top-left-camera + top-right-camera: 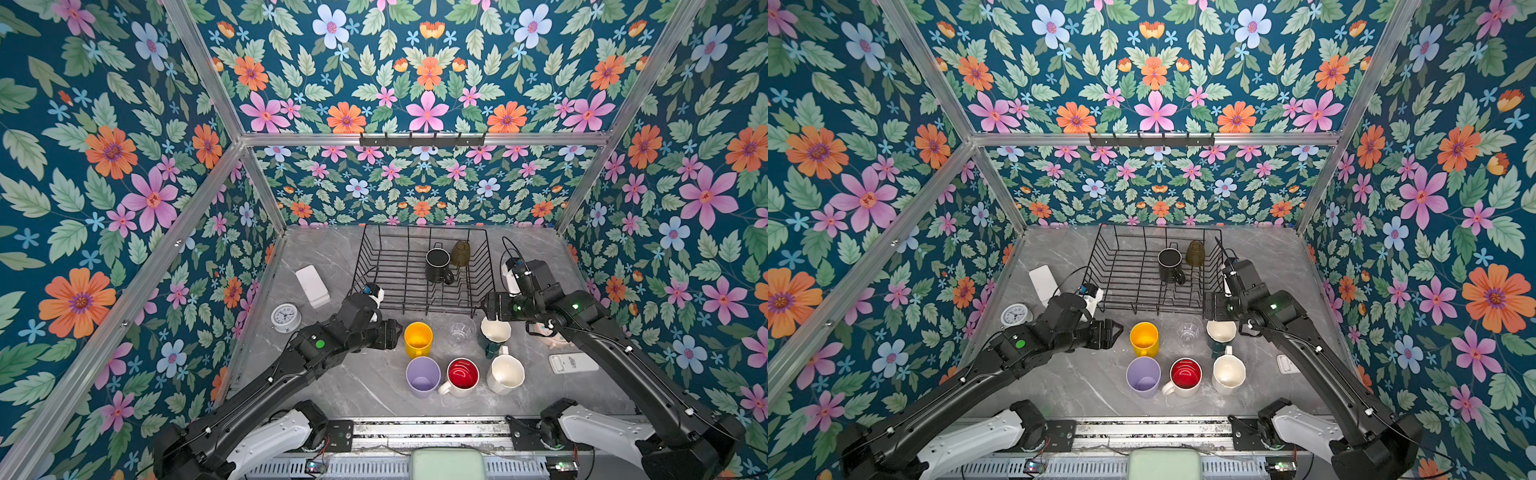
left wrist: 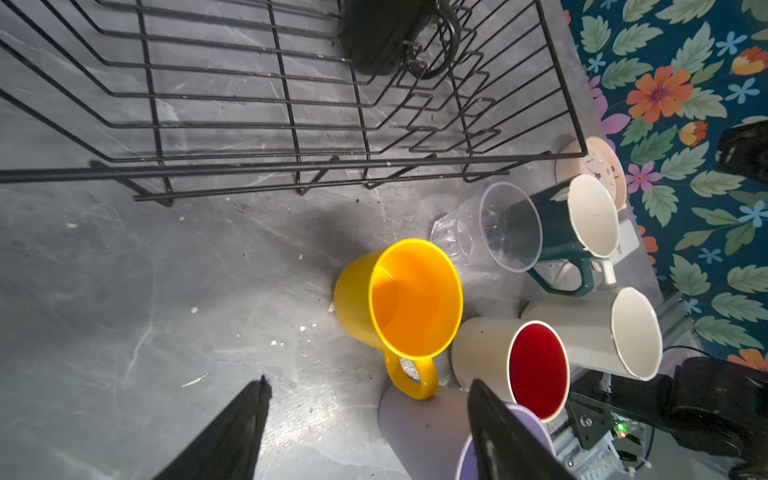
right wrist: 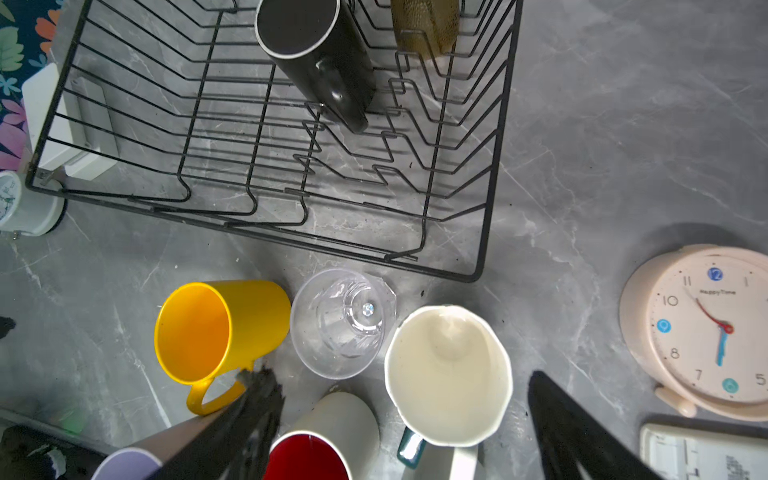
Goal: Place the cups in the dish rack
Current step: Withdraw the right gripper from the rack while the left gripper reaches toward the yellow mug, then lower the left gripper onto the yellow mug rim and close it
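Two racked, six to go.
Black ceramic mug [image 1: 437, 262] and amber tumbler [image 1: 460, 252] sit inside black wire dish rack [image 1: 388, 270]; six cups [image 1: 462, 374] stand before it; left gripper [image 1: 1116, 330] and right gripper [image 3: 397, 374] wide, empty.

Cropped and covered items
The left wrist view's edge crops the black mug [image 2: 384, 37] and lilac tumbler [image 2: 424, 428]; in a top view the right arm [image 1: 623, 355] covers most of the pink clock [image 1: 556, 341].

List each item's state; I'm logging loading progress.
dish rack: holds two cups
black mug: in rack, mouth up
amber tumbler: in rack
yellow mug: table, upright
clear glass: table, upright
dark green mug: table, upright
lilac tumbler: table, upright
red-inside mug: table, upright
cream mug: table, upright
left gripper: open, empty
right gripper: open, empty
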Robot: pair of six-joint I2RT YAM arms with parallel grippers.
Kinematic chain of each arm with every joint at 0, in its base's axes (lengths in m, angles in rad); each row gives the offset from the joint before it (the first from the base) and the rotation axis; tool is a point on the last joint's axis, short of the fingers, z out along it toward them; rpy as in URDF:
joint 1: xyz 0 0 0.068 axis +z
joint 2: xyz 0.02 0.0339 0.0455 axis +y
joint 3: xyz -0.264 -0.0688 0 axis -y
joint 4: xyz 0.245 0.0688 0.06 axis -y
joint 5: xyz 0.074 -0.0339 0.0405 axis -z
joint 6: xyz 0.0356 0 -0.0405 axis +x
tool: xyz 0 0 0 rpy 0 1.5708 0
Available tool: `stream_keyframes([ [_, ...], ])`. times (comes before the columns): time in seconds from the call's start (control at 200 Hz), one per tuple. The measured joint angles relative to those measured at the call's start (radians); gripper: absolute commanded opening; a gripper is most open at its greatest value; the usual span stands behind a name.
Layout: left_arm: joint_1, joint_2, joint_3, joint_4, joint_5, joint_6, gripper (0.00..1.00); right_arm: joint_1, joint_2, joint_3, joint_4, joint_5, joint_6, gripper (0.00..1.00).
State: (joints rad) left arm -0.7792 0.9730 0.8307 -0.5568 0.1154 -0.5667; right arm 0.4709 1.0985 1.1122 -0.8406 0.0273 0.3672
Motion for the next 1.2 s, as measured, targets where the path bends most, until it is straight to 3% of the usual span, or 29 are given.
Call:
stream_keyframes([
  [0.225,-0.002,0.073,-0.007,0.018,0.065,-0.017,0.69,0.000,-0.030,-0.031,0.000,-0.020,0.007,0.91],
  [1.2,-0.039,0.353,0.047,0.116,0.016,-0.029,0.54,-0.001,-0.118,-0.058,-0.020,-0.024,0.006,0.91],
])
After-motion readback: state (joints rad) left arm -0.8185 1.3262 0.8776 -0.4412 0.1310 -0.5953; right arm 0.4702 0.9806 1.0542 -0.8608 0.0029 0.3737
